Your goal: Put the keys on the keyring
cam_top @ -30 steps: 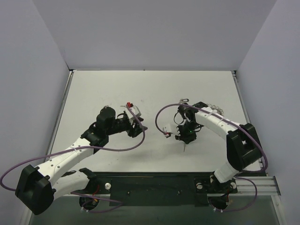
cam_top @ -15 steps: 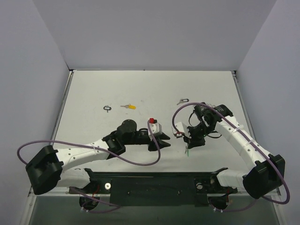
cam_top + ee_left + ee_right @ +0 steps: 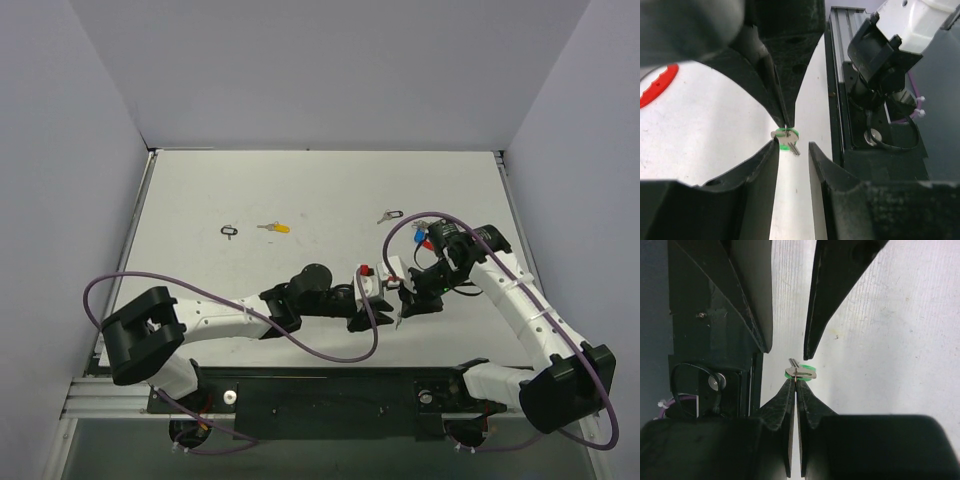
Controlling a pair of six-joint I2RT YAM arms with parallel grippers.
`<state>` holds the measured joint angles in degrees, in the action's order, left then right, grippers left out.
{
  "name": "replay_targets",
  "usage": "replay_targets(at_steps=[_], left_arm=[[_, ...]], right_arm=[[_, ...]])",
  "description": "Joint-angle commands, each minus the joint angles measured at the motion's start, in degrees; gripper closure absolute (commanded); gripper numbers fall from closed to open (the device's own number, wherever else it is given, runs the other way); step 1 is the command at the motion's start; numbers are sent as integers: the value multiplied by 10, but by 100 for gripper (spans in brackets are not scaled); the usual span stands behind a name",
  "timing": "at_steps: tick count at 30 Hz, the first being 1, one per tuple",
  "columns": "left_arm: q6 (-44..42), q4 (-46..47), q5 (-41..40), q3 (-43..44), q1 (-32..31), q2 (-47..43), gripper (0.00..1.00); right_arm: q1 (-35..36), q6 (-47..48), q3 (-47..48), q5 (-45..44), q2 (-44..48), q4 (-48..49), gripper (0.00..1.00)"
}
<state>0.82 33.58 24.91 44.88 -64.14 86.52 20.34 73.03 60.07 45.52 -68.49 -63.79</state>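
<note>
Top external view: a black loop (image 3: 230,231) and a yellow key (image 3: 275,228) lie on the desk (image 3: 330,180), left of its middle. Near the front edge, the left gripper (image 3: 792,147) has its fingers spread just short of a green key (image 3: 801,372), which the right gripper (image 3: 796,382) pinches. A black key (image 3: 388,215) lies farther back. The keyring (image 3: 422,239) is partly hidden by the right arm (image 3: 510,290).

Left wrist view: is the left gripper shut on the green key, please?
No, the left gripper's fingers stand apart, just short of the green key.
</note>
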Motion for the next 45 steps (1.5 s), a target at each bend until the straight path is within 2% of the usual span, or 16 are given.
replay_targets(at_steps=[1,10,17,34,43,45], left_arm=[[-20,32,-23,34,-11,19,61],[-42,5,-66,51,-21,39,62],[-43,7,-64,54,-25,47,63],[-24,75,-53,15,-24,37,65],[-22,75,-50,17,-24,37,72],[-22,73,-48,19,-24,37,76]], right_arm=[[-9,17,0,40,15,-33,100],[-14,21,-1,47,18,-35,100],[-16,22,1,54,17,-38,100],[-45,27,-3,84,20,-36,100],[-46,29,-6,84,20,-35,100],[-46,29,-5,84,20,-36,100]])
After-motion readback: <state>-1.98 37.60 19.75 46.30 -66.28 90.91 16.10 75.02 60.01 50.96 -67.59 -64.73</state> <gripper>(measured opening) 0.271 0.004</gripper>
